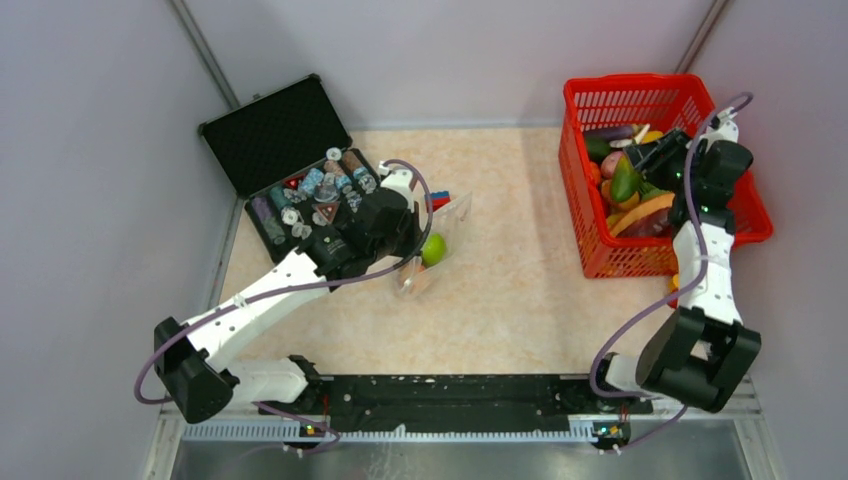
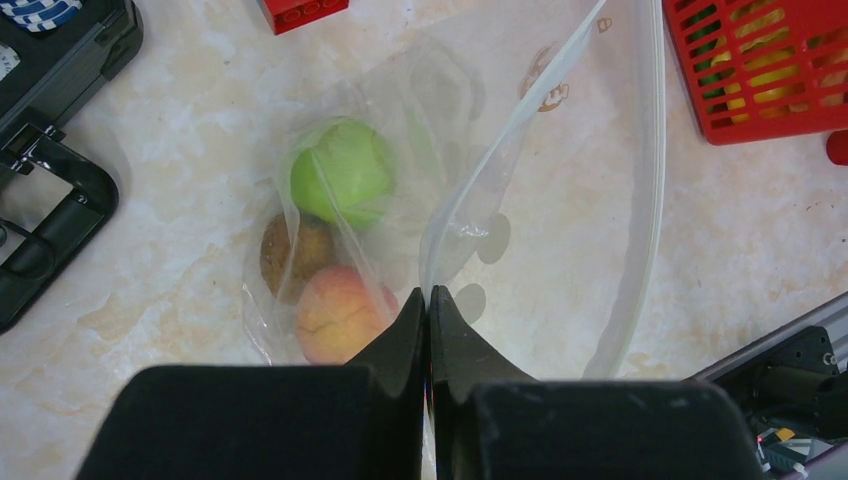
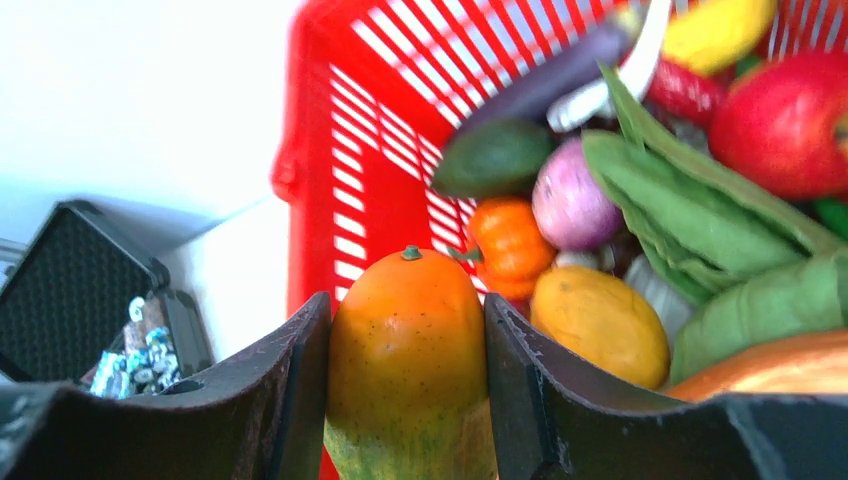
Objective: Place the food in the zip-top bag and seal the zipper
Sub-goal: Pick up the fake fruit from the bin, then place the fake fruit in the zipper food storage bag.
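Left claw (image 2: 428, 300): closed tight, tips together, pinching one lip of the bag (image 2: 560, 230); lower centre of the left wrist view.
Bag on the desk (image 2: 180, 300), mouth gaping toward the upper right. Zipper (image 2: 655, 150) seen as a pale strip down the far lip, right of centre.
Inside the bag, left of the claw: green fruit (image 2: 340, 172) uppermost, brown fruit (image 2: 288, 250) below it, peach (image 2: 335, 315) lowest, just beside the claw. All three touching.
Brick (image 2: 300, 10) at the top edge, outside the bag. Case (image 2: 60, 60) at upper left. Basket (image 2: 760, 70) at upper right, apart from the bag.

Right claw (image 3: 405, 310): about half-wide, clamped on an orange fruit (image 3: 405, 380), one finger on each flank, green stem nub on top. In the top view, at upper right of frame, over the basket.
More food in the basket behind the held fruit: eggplant (image 3: 560, 75), dark green piece (image 3: 495, 155), purple bulb (image 3: 570, 195), yellow fruit (image 3: 600, 320), pea pods (image 3: 700, 220), apple (image 3: 790, 120).
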Available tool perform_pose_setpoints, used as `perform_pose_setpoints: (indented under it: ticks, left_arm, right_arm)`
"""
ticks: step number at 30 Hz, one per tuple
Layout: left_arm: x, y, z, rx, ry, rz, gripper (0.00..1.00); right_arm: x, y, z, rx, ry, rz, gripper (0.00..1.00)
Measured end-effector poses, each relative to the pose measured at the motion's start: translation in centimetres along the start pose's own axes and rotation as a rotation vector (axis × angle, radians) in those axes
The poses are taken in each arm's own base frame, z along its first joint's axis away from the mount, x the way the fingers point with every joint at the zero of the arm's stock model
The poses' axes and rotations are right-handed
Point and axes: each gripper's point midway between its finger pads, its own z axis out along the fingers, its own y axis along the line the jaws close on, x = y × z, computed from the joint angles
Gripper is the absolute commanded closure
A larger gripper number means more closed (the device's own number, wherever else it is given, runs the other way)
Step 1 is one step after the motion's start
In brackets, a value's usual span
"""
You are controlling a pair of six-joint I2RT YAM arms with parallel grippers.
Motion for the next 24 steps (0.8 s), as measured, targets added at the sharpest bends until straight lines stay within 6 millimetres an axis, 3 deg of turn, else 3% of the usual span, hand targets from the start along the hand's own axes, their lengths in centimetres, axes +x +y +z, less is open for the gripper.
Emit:
perform_pose_setpoints:
  ticks: [5, 9, 16, 24]
  left_arm:
    - [0.0, -0.2, -0.1, 0.011, 0.001, -0.006, 1.0]
    - [0.1, -0.3, -0.1, 0.015, 0.003, -0.007, 1.0]
    - [0.1, -0.3, -0.1, 0.019, 0.004, -0.006, 1.0]
    - [0.2, -0.3, 0.0, 0.022, 0.011, 0.012, 1.0]
  right_arm:
    - [-4.0, 3.4, -3.1, -0.059, -0.167, -0.074, 0.96]
    - [-5.6, 5.2, -4.7, -0.095, -0.225, -0.109, 0.96]
    - [-5.2, 8.7, -6.3, -0.25, -0.204, -0.071, 0.95]
    - [-2.8, 13.7, -8.9, -0.478, -0.118, -0.018, 0.94]
